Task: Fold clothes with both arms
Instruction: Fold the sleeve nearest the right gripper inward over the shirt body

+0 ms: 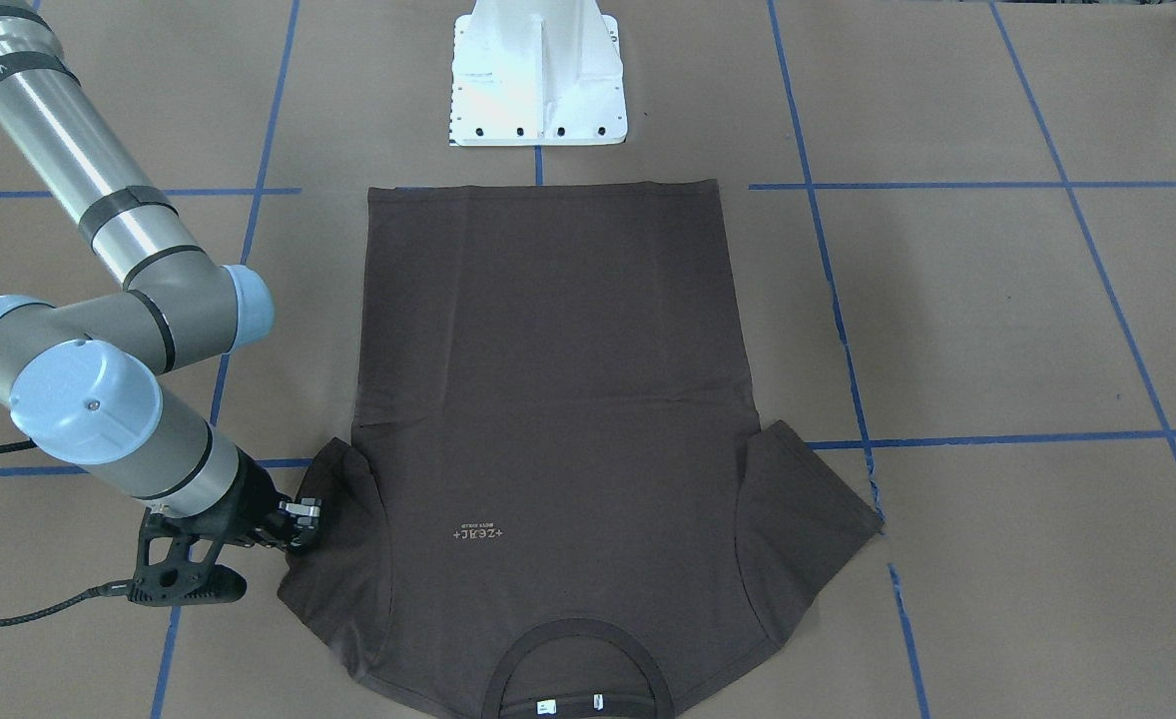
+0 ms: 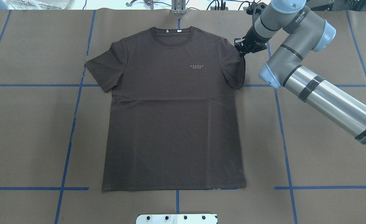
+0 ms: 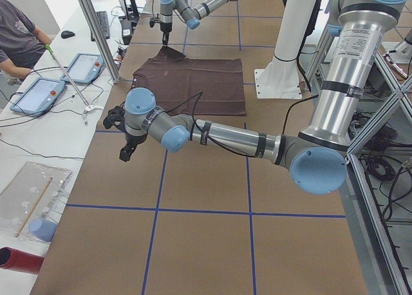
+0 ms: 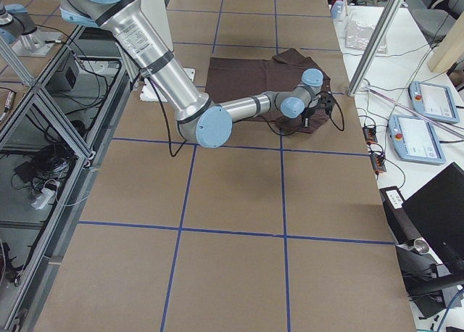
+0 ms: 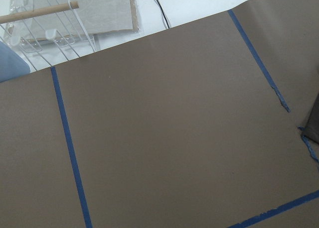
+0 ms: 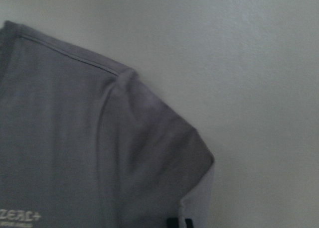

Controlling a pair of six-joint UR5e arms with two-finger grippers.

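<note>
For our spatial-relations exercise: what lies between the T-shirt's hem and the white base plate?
Between T-shirt and base plate: only brown paper, with a short strip of blue tape. The overhead view shows it.

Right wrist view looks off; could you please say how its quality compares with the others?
Right wrist view: soft and washed out, the shirt greyish, its logo blurred. Overhead view: sharp, evenly lit, shirt dark brown. Left wrist view: crisp tape lines.
</note>
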